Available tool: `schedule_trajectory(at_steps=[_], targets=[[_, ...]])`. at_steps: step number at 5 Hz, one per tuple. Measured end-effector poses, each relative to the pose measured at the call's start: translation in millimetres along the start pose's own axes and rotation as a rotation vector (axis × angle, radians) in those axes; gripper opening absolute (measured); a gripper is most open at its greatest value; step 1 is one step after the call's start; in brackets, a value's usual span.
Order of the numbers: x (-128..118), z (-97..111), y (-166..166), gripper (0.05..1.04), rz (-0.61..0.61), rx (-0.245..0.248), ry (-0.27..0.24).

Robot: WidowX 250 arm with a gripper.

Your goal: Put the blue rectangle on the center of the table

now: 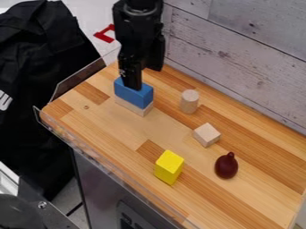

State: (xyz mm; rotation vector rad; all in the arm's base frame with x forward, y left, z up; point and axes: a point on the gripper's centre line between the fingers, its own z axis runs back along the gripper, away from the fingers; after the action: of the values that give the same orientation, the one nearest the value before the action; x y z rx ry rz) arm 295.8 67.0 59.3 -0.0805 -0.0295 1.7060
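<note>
Blue rectangle (134,96): upper left of the frame, near the far left end of the worktop (119,129), away from its center. It sits on a pale wooden block (131,106), long sides roughly lined up.

Black arm (138,27) comes in from the top edge, left of middle. Tool (133,86) points down, tip at the blue rectangle's top. It's spread, not pressed together or pinching the block.

Rest of the worktop: pale wooden cylinder (189,101) upright, right of the blue rectangle. Pale wooden cube (206,134) right of frame center, below the cylinder. Yellow block (169,167) below center. Dark red bulb-shaped piece (226,166) lower right, narrow end up. All four apart from each other.

Surroundings: gray plank wall (245,40) upper right, black cloth (42,58) along the left side, red piece (104,34) upper left, off the worktop.
</note>
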Motion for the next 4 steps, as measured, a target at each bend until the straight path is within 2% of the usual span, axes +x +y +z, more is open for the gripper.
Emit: schedule_trajectory(at_steps=[1, 2, 4], targets=[[8.7, -14.8, -5.1, 0.999, 0.014, 0.03, 0.024], [14.7, -26.2, -8.1, 0.999, 0.011, 0.075, 0.014], [14.2, -41.1, -15.6, 0.999, 0.014, 0.105, 0.03]])
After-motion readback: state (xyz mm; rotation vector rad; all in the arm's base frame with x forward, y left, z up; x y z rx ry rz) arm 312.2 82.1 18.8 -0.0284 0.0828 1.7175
